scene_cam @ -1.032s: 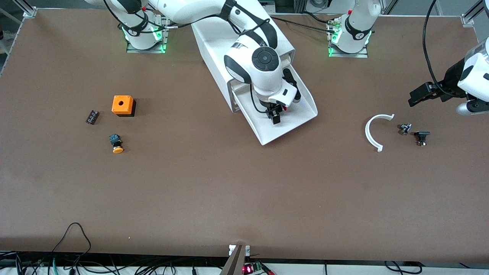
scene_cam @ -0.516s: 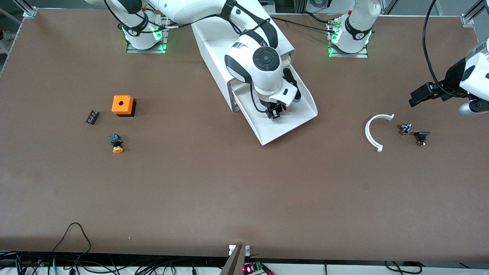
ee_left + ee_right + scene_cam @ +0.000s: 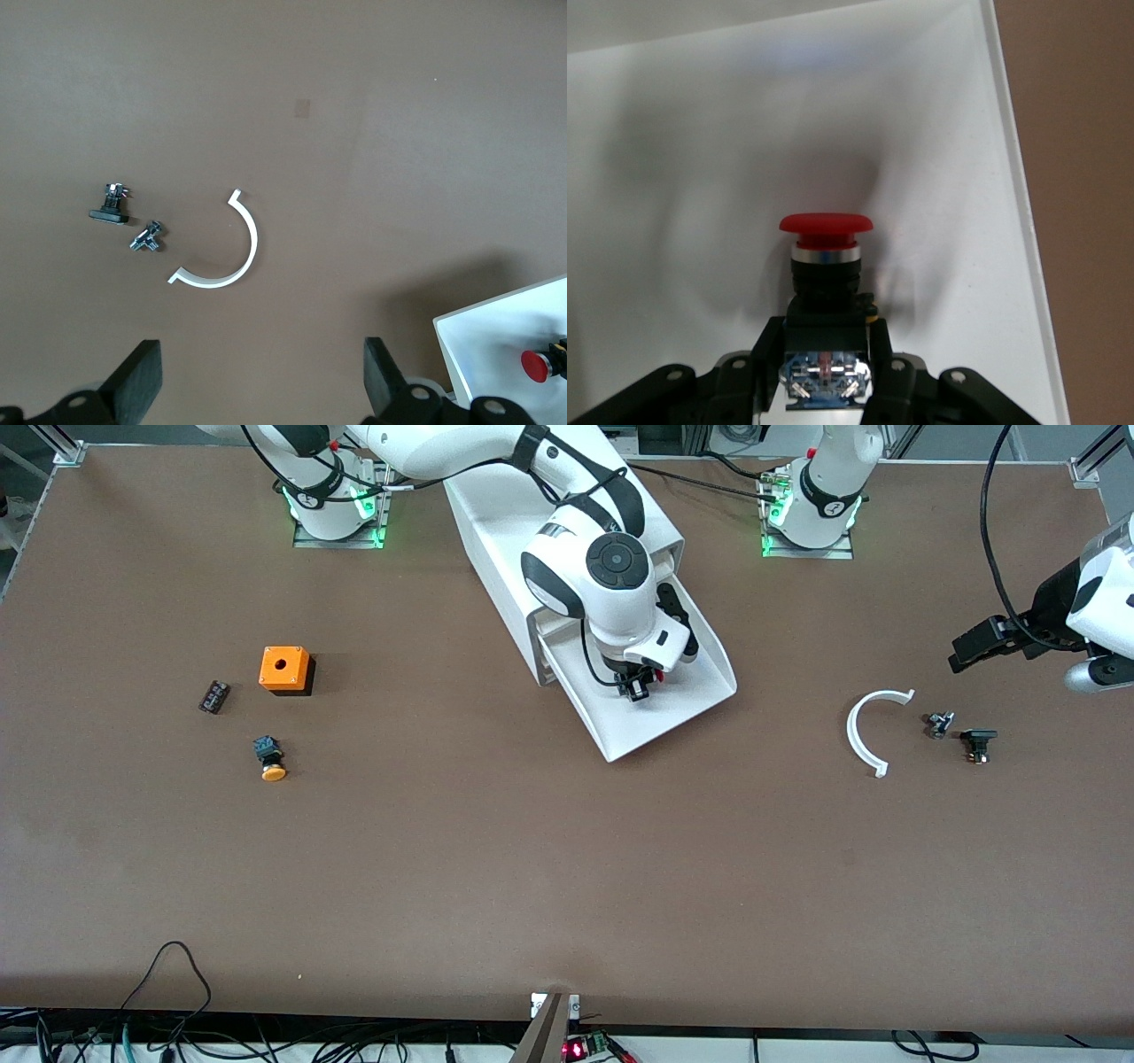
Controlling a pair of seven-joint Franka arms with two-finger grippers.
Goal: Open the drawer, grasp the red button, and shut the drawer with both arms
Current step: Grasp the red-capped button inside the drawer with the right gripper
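The lowest drawer (image 3: 656, 722) of the white cabinet (image 3: 505, 522) stands pulled out. My right gripper (image 3: 636, 688) reaches down into it and is shut on the black body of the button (image 3: 826, 223), whose red cap points away from the fingers (image 3: 766, 350). The drawer's white floor (image 3: 700, 177) lies under the button. My left gripper (image 3: 961, 651) hangs open over the table at the left arm's end, with nothing between its fingers (image 3: 142, 376). Its wrist view catches the drawer's corner (image 3: 483, 341) and the red button (image 3: 535, 365).
A white curved strip (image 3: 864, 731) and two small black parts (image 3: 939, 724) (image 3: 978, 742) lie under the left gripper. Toward the right arm's end are an orange box with a hole (image 3: 284, 669), a yellow-orange button (image 3: 270, 760) and a small dark block (image 3: 213, 696).
The right gripper's fingers have closed onto the button in the drawer, and its hand has settled slightly. The left arm has barely moved.
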